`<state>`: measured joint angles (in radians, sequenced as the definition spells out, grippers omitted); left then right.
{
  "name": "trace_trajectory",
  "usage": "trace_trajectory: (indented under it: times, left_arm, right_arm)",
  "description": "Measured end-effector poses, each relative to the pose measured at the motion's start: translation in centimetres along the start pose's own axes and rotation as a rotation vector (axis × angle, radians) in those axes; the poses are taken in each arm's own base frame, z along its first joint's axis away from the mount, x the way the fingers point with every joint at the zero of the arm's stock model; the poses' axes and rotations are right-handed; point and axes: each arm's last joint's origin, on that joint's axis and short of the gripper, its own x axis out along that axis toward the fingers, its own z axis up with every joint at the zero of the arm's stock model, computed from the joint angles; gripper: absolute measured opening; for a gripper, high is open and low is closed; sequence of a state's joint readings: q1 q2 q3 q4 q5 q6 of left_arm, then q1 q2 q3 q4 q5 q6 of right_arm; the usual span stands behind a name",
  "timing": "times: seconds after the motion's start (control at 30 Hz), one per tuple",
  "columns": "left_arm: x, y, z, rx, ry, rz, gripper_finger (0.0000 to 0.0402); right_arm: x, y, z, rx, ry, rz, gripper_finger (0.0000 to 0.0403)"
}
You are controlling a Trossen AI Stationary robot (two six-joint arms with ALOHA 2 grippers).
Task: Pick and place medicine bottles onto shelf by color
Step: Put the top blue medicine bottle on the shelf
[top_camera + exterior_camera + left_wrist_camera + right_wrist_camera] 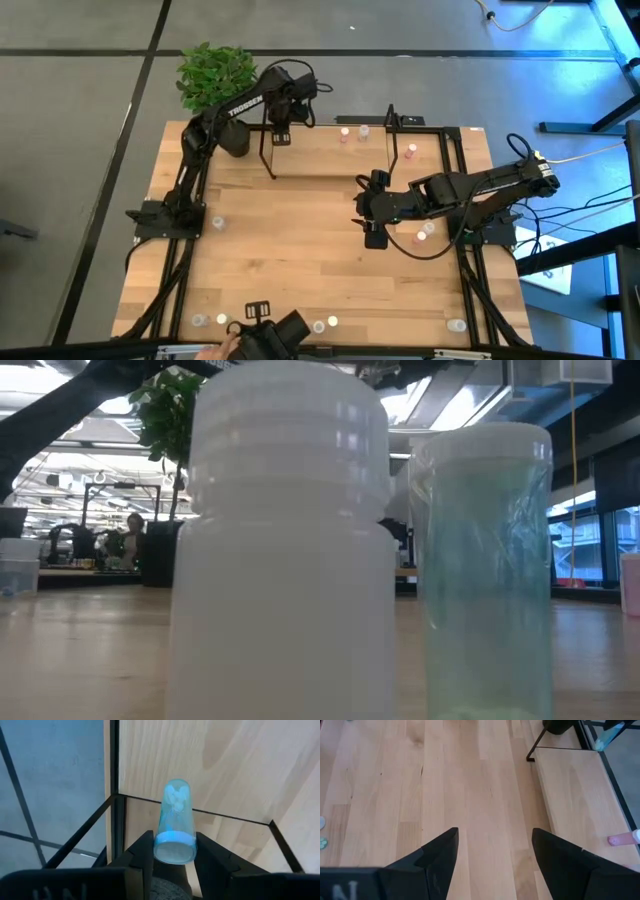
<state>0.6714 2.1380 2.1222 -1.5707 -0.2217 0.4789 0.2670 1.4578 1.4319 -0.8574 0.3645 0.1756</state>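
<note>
My left gripper [281, 136] is over the far left corner of the shelf [330, 160], shut on a clear blue-tinted bottle [175, 820]. My right gripper [362, 208] is open and empty above the bare tabletop, just near of the shelf; its fingers show apart in the right wrist view [495, 855]. Pink bottles [344, 133] [411, 152] are on the shelf board. Two more pink bottles [424, 232] are on the table by the right arm. Several pale bottles [325, 324] stand along the near edge, and one white bottle [218, 222] by the left arm's base. My left gripper pinches the bottle at its cap end [174, 840] between its two fingers [143, 851], which come from above, pointing down. The bottle stands upright below the fingers, its other end over the shelf's corner. I cannot tell whether it touches the board.
A potted plant [215, 72] stands at the far left corner, close to the left arm. In the low view a white bottle [285, 540] and a greenish clear one [485, 560] stand right before the camera. A person's hand [212, 351] shows at the near edge.
</note>
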Motion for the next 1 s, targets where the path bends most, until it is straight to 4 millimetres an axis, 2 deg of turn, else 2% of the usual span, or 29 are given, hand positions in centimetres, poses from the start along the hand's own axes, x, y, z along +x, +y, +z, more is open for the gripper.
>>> trace_trajectory:
  times: [0.33,0.5,0.7,0.83,1.0]
  left_arm:
    - [0.1,-0.2,0.1,0.001,0.007,-0.002,0.0101]
    - [0.0,-0.8,0.4,0.006,0.004,0.0,0.0101]
    - [-0.2,-1.6,0.8,0.04,-0.001,0.002,0.0101]
    - [-0.3,-1.9,0.9,0.049,-0.003,0.003,0.0101]
    - [-0.3,-1.9,0.9,0.049,-0.002,0.003,0.0101]
  right_arm:
    - [0.0,0.0,0.0,-0.001,0.0,0.0,0.0255]
    - [0.0,0.0,0.0,-0.125,0.0,-0.001,0.0255]
    - [0.0,-0.1,0.1,-0.191,-0.01,-0.013,0.0255]
    - [-0.1,-0.5,0.7,-0.007,-0.087,-0.181,0.0255]
    - [-0.3,-1.7,0.7,0.23,-0.193,-0.578,0.0255]
